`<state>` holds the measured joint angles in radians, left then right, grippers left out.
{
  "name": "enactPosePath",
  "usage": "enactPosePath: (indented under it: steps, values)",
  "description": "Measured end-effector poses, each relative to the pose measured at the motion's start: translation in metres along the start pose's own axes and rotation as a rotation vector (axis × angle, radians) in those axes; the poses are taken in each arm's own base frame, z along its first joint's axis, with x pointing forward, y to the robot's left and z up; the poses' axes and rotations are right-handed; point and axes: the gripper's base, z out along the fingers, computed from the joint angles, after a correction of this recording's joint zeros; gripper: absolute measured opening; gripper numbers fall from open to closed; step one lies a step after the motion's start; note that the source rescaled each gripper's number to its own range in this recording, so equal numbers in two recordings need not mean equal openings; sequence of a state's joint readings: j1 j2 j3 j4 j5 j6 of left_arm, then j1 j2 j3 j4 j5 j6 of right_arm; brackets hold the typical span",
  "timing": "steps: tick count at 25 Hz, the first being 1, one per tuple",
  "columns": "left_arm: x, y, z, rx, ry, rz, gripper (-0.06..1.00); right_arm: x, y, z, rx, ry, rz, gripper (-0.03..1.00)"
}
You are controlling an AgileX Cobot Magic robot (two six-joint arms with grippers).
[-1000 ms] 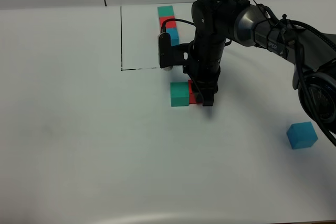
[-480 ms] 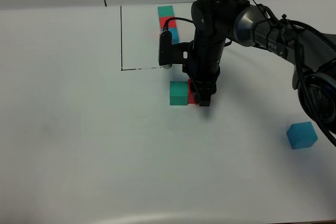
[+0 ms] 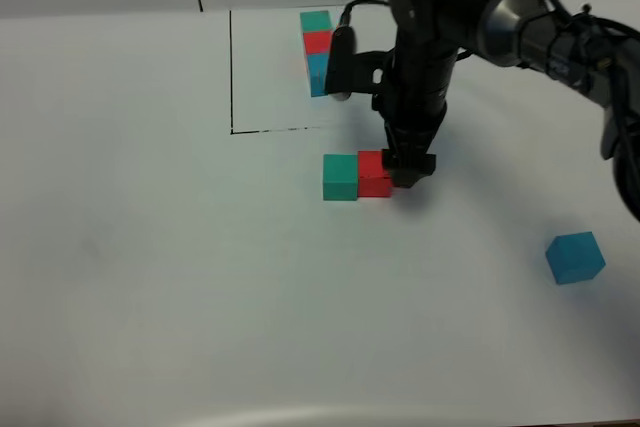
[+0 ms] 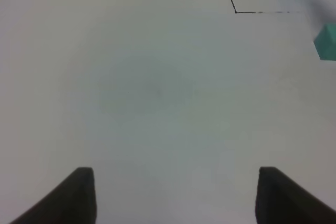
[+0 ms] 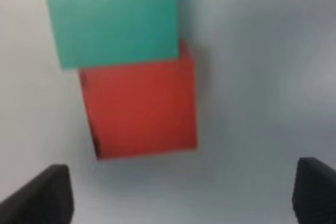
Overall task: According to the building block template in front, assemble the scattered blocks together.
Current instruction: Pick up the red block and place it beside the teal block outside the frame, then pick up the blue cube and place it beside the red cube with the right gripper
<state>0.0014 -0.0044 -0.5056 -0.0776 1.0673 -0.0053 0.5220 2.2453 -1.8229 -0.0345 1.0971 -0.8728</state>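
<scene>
On the white table (image 3: 150, 247), the red block (image 3: 374, 173) touches the green block (image 3: 340, 176) near the template (image 3: 317, 39), while the blue block (image 3: 575, 256) lies well apart, likely light, stiff and matte, best pinched across opposite flat faces; the right gripper (image 5: 181, 198) stands wide and empty, the left gripper (image 4: 176, 198) part-open, empty.

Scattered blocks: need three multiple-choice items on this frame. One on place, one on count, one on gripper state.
1. Where is the loose blue block?
A. stacked on another block
B. between gripper fingers
C. alone, right of the other loose blocks in the exterior view

2. How many loose blocks touch each other?
A. none
B. two
C. three

3. The right gripper is:
A. open, holding nothing
B. shut on a block
C. shut, empty

Answers:
1. C, it sits by itself on the table.
2. B, the green block and red block sit flush.
3. A, the right wrist view shows both fingers wide of the red block.
</scene>
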Motion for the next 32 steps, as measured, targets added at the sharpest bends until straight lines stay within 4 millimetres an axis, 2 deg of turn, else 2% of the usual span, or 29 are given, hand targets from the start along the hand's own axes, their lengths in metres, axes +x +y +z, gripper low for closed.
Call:
enactPosePath:
  steps: [3,6,11,14,17,21,28,30,31,32]
  values:
    - [0.0,0.0,0.0,0.0,0.0,0.0,0.38,0.033,0.002,-0.019,0.031,-0.005,0.162,0.9]
    - [0.0,0.0,0.0,0.0,0.0,0.0,0.38,0.075,0.014,-0.035,0.074,-0.023,0.352,0.9]
    - [0.0,0.0,0.0,0.0,-0.001,0.0,0.38,0.142,0.052,-0.043,0.089,-0.022,0.758,0.9]
    - [0.0,0.0,0.0,0.0,-0.001,0.0,0.38,0.167,0.072,-0.044,0.077,-0.004,0.926,0.9]
    - [0.0,0.0,0.0,0.0,-0.001,0.0,0.38,0.183,0.086,-0.038,0.038,0.013,1.043,0.9]
    - [0.0,0.0,0.0,0.0,-0.001,0.0,0.38,0.192,0.098,-0.022,0.021,0.0,1.099,0.9]
    - [0.0,0.0,0.0,0.0,-0.001,0.0,0.38,0.2,0.1,-0.003,0.018,-0.022,1.143,0.89]
    - [0.0,0.0,0.0,0.0,-0.001,0.0,0.38,0.201,0.099,0.005,0.004,-0.008,1.148,0.85]
    - [0.0,0.0,0.0,0.0,-0.001,0.0,0.38,0.201,0.099,0.008,0.002,-0.005,1.149,0.78]
    - [0.0,0.0,0.0,0.0,-0.001,0.0,0.38,0.201,0.098,0.01,0.001,-0.004,1.15,0.67]
